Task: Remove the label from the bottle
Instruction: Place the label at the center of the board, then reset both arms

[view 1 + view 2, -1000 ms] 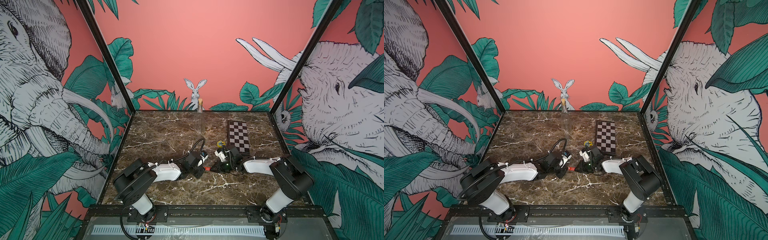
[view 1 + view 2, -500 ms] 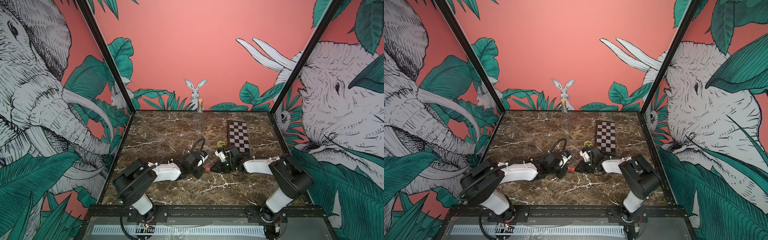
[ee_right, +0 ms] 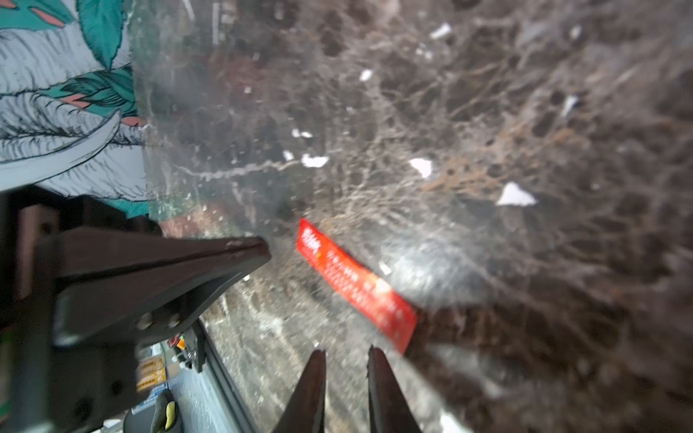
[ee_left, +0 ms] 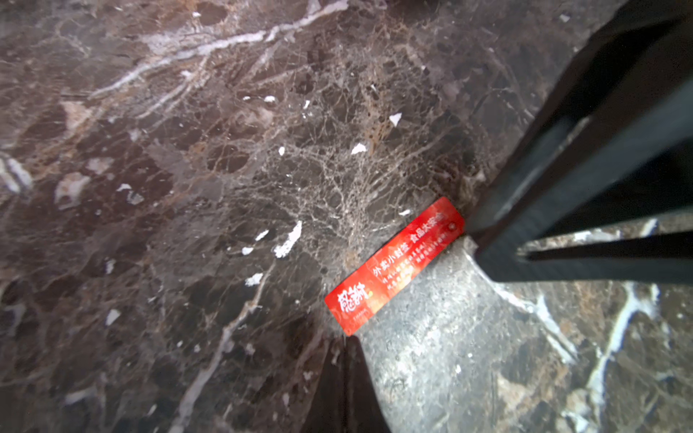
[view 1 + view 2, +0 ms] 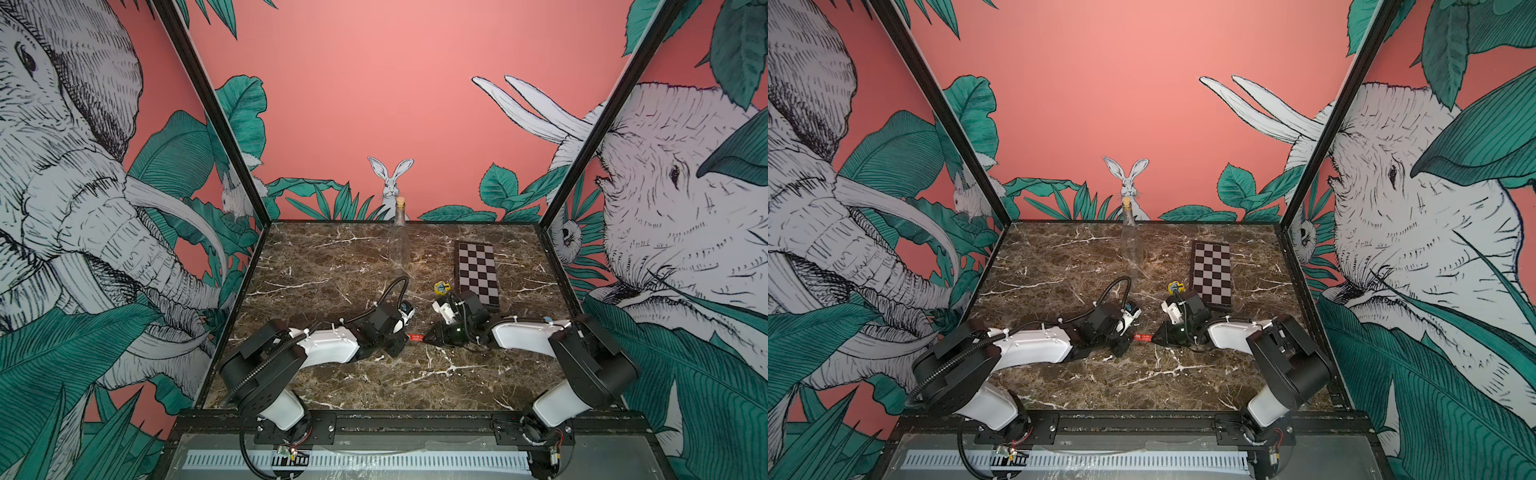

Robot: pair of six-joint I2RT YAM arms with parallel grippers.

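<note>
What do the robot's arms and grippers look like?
The left arm and right arm have white shells between bulky black joints. A black ribbed cable loops above the left wrist. The left gripper and right gripper have slim, tapering black fingers.

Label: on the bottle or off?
Off. The label lies on the table near the front. The bottle stands apart at the back, upright, its glass bare.

On the brown marble table (image 5: pixel 332 257) a small red paper label (image 5: pixel 414 337) lies between left gripper (image 5: pixel 405 337) and right gripper (image 5: pixel 425 338), seemingly touching both; a tall clear glass bottle (image 5: pixel 399 245) stands well behind
</note>
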